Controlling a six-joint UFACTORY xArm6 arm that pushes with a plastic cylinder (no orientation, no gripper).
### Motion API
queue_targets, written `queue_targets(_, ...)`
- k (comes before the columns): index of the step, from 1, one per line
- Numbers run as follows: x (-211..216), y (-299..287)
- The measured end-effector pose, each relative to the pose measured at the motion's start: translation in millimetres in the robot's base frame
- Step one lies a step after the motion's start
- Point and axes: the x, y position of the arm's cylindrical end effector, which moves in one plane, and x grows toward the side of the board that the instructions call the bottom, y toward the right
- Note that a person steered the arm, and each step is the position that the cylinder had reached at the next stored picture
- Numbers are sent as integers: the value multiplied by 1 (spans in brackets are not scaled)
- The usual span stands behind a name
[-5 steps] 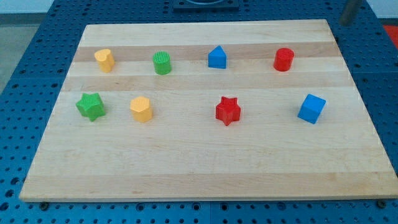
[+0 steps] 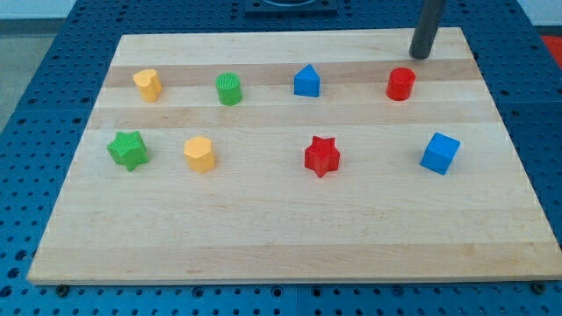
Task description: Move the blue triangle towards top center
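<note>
The blue triangle [image 2: 306,81] sits on the wooden board [image 2: 263,228] in the upper row, a little right of centre. My tip [image 2: 421,56] is near the board's top right, just above and to the right of the red cylinder [image 2: 400,84]. It is well to the right of the blue triangle and touches no block.
The upper row also holds a yellow block [image 2: 147,84] and a green cylinder [image 2: 229,89]. The lower row holds a green star [image 2: 128,149], a yellow block [image 2: 199,154], a red star [image 2: 321,156] and a blue cube [image 2: 440,153].
The rod has moved left and down from the view's top right corner onto the board near the red cylinder. No block has moved.
</note>
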Motion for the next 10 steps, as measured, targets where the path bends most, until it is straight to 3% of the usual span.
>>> queue_targets(2,72,-36)
queue_targets(4,83,-148)
queue_targets(5,67,-178)
queue_targets(7,17,-180)
queue_targets(10,-7,-180)
